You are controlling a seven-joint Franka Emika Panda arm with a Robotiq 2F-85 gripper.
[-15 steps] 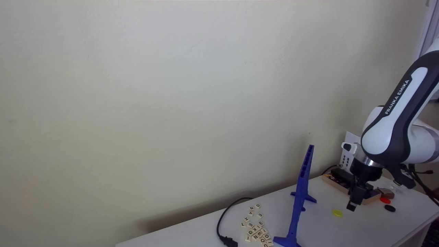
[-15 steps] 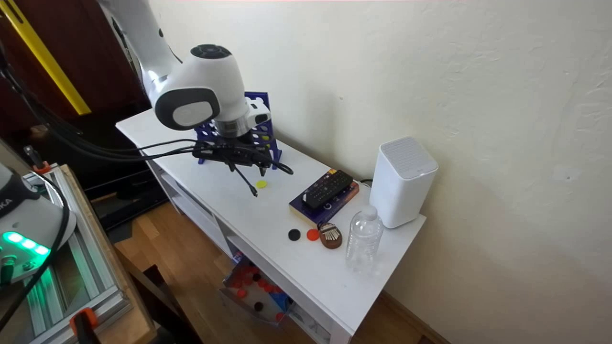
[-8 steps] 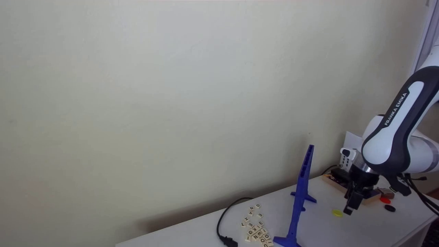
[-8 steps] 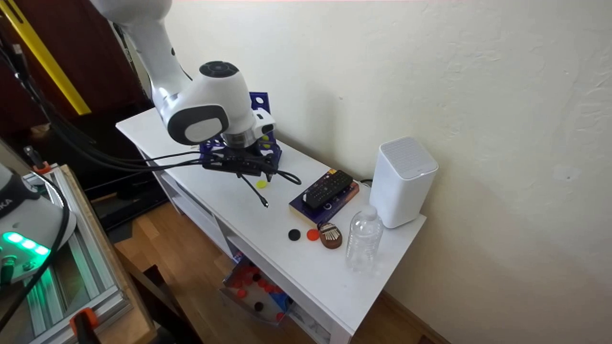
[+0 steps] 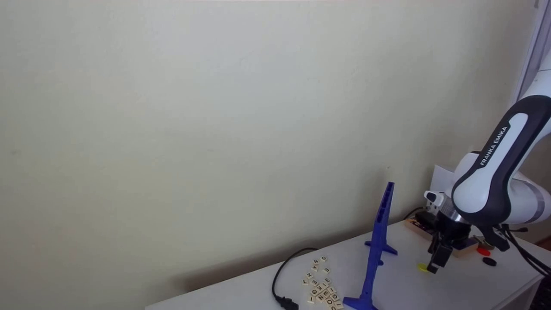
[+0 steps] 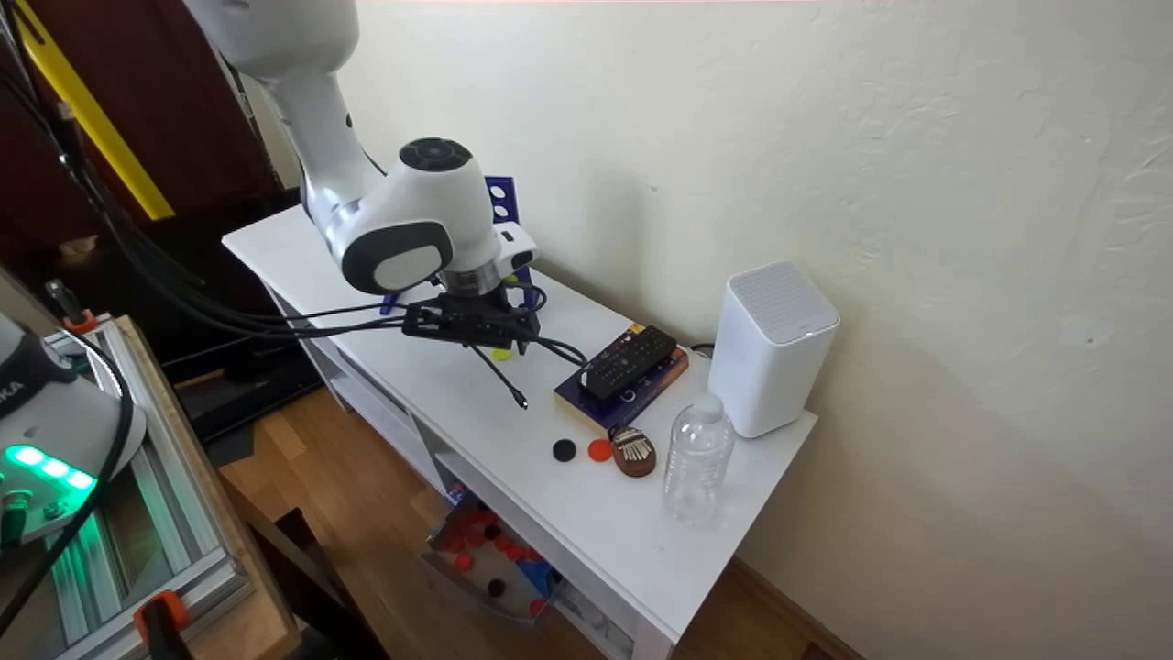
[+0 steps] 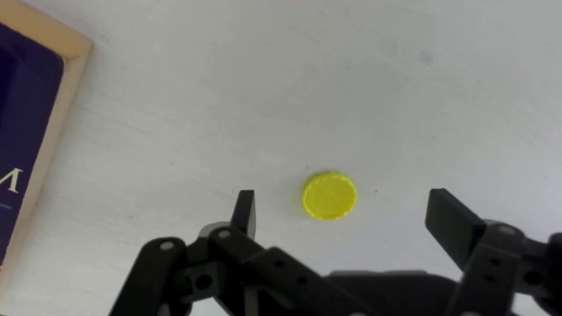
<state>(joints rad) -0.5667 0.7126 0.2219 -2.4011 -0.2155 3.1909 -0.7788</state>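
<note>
Foremost, yellow disc (image 7: pixel 329 195): whole in the wrist view, partly hidden in both exterior views; quantity one, flat on the white table (image 6: pixel 586 513). Gripper (image 7: pixel 340 204): jaws spread wide, the yellow disc showing between them in the wrist view, apart from both. Book (image 7: pixel 26 101): one, nearby, only its corner in the wrist view; in both exterior views, one remote (image 6: pixel 629 363) on top. Same table: red disc (image 6: pixel 599 450), one; black disc (image 6: pixel 564 450), one; thumb piano (image 6: pixel 633 453), one; bottle (image 6: pixel 698 458), one, upright. Blue rack (image 5: pixel 379 239), one, standing. Letter tiles (image 5: pixel 325 289), over a dozen, scattered, shown in an exterior view alone.
</note>
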